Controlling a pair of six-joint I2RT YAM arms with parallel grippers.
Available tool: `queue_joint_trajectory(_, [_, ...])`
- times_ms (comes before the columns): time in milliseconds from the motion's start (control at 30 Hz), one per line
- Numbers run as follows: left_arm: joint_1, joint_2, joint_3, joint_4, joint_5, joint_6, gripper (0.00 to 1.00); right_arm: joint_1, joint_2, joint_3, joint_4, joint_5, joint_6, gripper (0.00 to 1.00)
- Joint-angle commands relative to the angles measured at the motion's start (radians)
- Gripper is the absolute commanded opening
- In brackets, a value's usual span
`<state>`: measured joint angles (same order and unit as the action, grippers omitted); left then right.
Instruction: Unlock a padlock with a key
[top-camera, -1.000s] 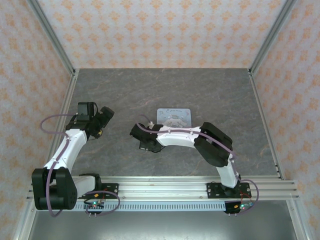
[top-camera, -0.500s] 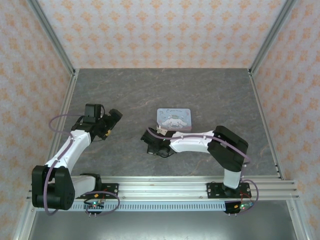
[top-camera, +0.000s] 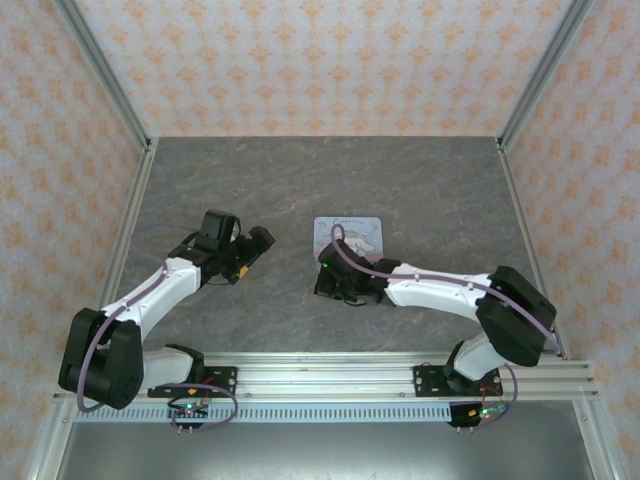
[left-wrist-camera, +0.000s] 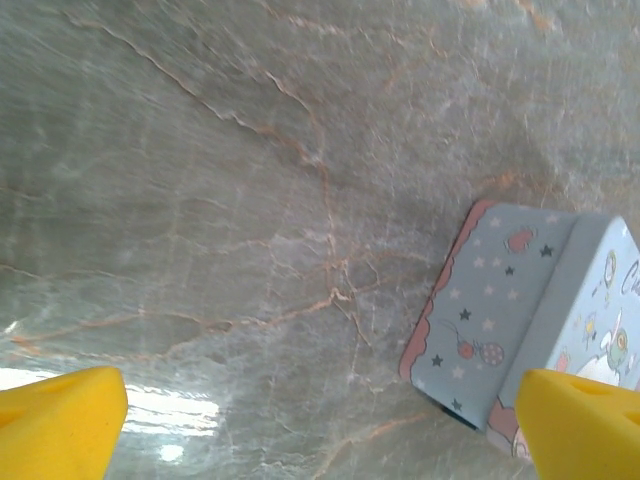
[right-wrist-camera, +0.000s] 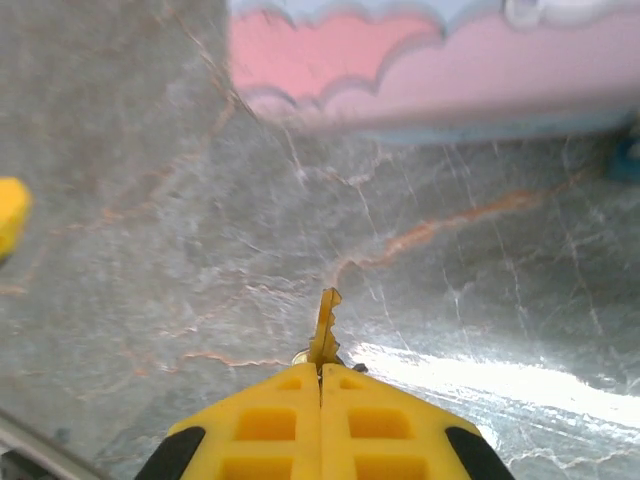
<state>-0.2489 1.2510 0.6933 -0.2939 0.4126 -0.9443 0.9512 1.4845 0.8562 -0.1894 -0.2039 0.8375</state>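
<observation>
Grips the key (right-wrist-camera: 324, 325) in the right gripper (right-wrist-camera: 321, 375), yellow fingers pressed together low over the table (right-wrist-camera: 150, 200). Points its blade toward the tin (right-wrist-camera: 400, 60), with the blurred teal padlock (right-wrist-camera: 628, 160) just beside that wall. Hangs the left gripper (left-wrist-camera: 320, 425) off to the left, fingers spread apart.

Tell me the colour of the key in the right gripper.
Tan-golden; the key shows best in the right wrist view.

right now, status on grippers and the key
Left gripper open, empty. Right gripper shut on the key, blade toward the tin. Blue blur at its edge may be the padlock. Nothing between key and tin.
</observation>
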Motion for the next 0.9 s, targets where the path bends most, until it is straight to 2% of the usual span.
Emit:
queue_joint_trajectory(0, [-0.036,0.015,0.055,0.025,0.003,-0.011,1.00,-0.043,-0.071,-0.023,0.033,-0.047,-0.072,0.00])
queue_joint_trajectory(233, [-0.118,0.066,0.096,0.052,-0.012,-0.050,1.00,-0.130,-0.169,-0.083,0.069,-0.078,-0.048,0.00])
queue_joint_trajectory(400, [-0.144,0.096,0.123,0.028,-0.028,-0.048,1.00,-0.132,-0.168,-0.094,0.064,-0.126,-0.040,0.00])
queue_joint_trajectory(533, [-0.145,0.090,0.124,0.004,-0.041,-0.042,1.00,-0.124,-0.156,-0.086,-0.009,-0.196,-0.052,0.00])
queue_joint_trajectory(700, [-0.145,0.066,0.103,-0.004,-0.057,-0.040,1.00,-0.065,-0.071,-0.015,-0.165,-0.243,-0.114,0.00])
queue_joint_trajectory(867, [-0.145,0.055,0.091,-0.013,-0.067,-0.039,1.00,-0.018,0.103,0.094,-0.267,-0.250,-0.180,0.00])
